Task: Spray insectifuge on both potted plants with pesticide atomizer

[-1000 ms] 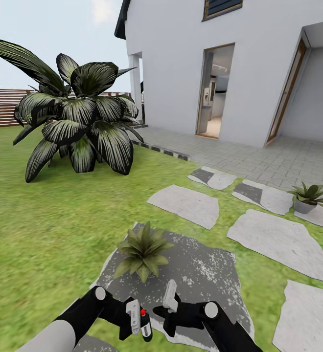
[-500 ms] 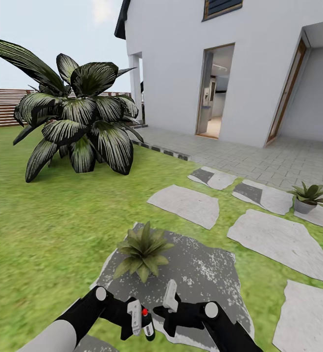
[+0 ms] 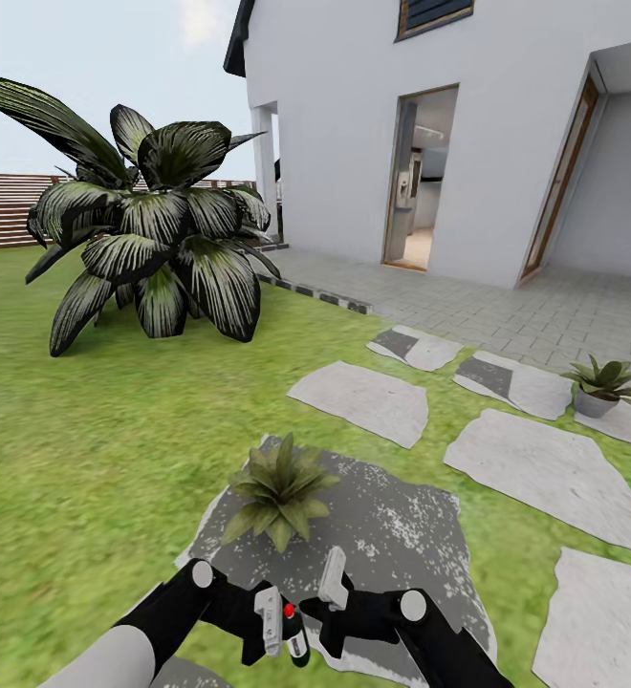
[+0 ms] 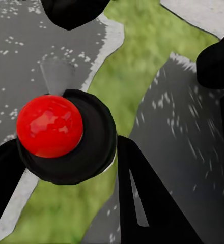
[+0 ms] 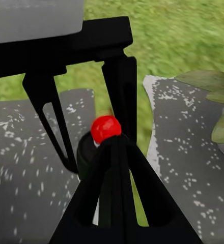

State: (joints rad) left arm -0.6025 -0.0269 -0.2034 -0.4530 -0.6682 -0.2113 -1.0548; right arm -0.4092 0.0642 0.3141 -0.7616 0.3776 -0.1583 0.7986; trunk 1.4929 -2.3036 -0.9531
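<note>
On the lawn (image 3: 115,430), two potted plants show: one (image 3: 279,492) on the speckled dark stepping stone (image 3: 402,535), one (image 3: 602,384) well apart by the paving. Two grippers sit low: the left gripper (image 3: 282,626) has its fingers closed around the pesticide atomizer (image 3: 296,642); whether the right gripper (image 3: 327,597) is open, I cannot tell.

Stepping stones (image 3: 535,468): rough, matt grey stone, the nearest one (image 3: 392,535) darker with pale speckling. Lawn (image 3: 86,430): matt, coarse grass texture. Fence (image 3: 0,205): brown horizontal wooden slats. House wall (image 3: 344,115): smooth, matt white render. Large plant (image 3: 153,229): dark leaves with a slight sheen and pale streaks. Left tool (image 3: 275,626): matt black and white plastic; its red ball (image 4: 50,125) is glossy.
</note>
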